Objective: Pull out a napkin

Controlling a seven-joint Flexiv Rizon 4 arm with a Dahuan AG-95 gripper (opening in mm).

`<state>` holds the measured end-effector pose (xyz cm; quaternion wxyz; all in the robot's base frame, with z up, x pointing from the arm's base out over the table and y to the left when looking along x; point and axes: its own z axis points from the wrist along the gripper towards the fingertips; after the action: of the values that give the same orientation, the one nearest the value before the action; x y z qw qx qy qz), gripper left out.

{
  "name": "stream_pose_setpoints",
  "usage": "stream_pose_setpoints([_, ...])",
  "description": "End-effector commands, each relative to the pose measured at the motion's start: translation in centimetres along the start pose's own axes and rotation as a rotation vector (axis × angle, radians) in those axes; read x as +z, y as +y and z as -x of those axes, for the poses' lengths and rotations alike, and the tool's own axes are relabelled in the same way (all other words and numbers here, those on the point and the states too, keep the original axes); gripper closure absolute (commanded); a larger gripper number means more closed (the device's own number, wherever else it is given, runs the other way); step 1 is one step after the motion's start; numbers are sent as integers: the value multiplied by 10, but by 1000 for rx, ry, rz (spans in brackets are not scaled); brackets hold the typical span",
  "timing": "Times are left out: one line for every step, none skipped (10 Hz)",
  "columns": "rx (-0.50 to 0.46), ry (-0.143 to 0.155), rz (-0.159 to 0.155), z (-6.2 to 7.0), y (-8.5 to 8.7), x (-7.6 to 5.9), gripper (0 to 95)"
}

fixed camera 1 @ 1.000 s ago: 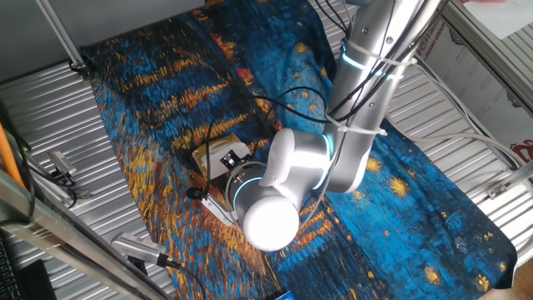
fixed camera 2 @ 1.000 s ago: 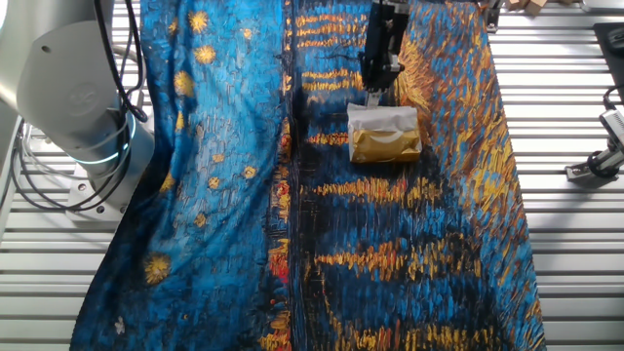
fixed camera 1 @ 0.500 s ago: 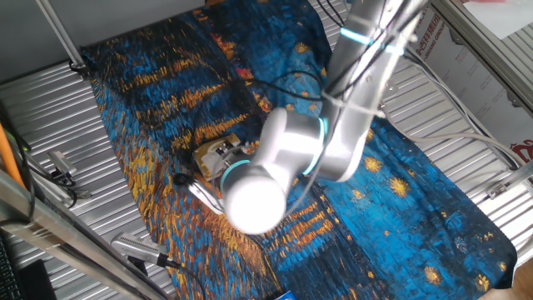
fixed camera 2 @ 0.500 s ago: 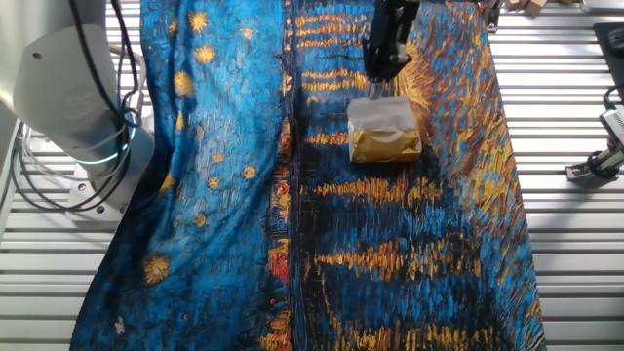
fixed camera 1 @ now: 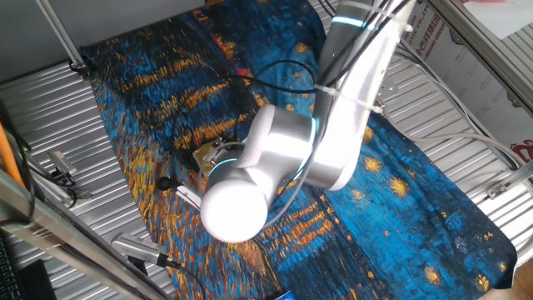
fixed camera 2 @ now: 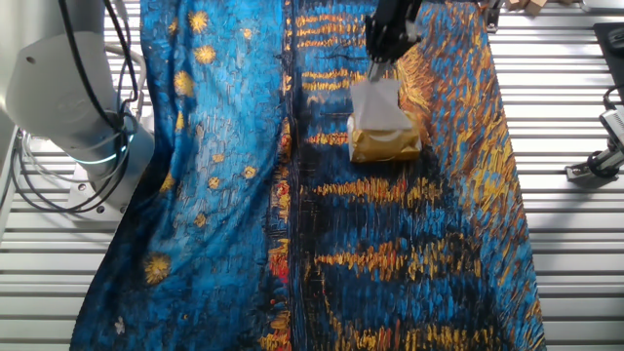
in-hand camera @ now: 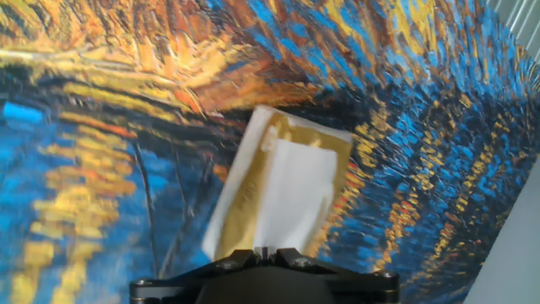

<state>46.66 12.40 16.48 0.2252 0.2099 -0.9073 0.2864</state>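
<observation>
A shiny gold-tan packet [fixed camera 2: 386, 146] lies on the blue and gold patterned cloth [fixed camera 2: 234, 195]. A white napkin [fixed camera 2: 375, 101] stands up out of its far end, stretched towards my gripper [fixed camera 2: 382, 70], which is shut on the napkin's top edge just beyond the packet. In the hand view the napkin [in-hand camera: 291, 190] runs from the packet [in-hand camera: 251, 181] straight into my shut gripper [in-hand camera: 266, 251]. In one fixed view the arm's elbow [fixed camera 1: 241, 196] hides the gripper, and only a corner of the packet [fixed camera 1: 206, 155] shows.
The cloth covers a ribbed metal table [fixed camera 2: 565, 244]. The arm's base [fixed camera 2: 68, 88] stands at the left with cables. Metal clamps [fixed camera 2: 609, 146] sit at the right edge. A cardboard box [fixed camera 1: 466, 50] is behind the table.
My gripper has moved away from the packet with the napkin pinched in it. The white sheet is drawn out longer than a second ago. The packet has stayed in place.
</observation>
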Motion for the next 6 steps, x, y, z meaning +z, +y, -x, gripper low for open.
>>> stream_pose_setpoints([-44, 2, 2, -23, -10, -8, 950])
stream_pose_setpoints([-65, 14, 2, -33, -16, -17, 950])
stream_pose_setpoints([-80, 21, 1, -39, -20, -23, 950])
stream_pose_setpoints([-113, 39, -4, -48, -32, -37, 950])
stream_pose_setpoints([-135, 43, 1, -54, -42, -46, 950])
stream_pose_setpoints([-148, 45, 4, -58, -48, -51, 950])
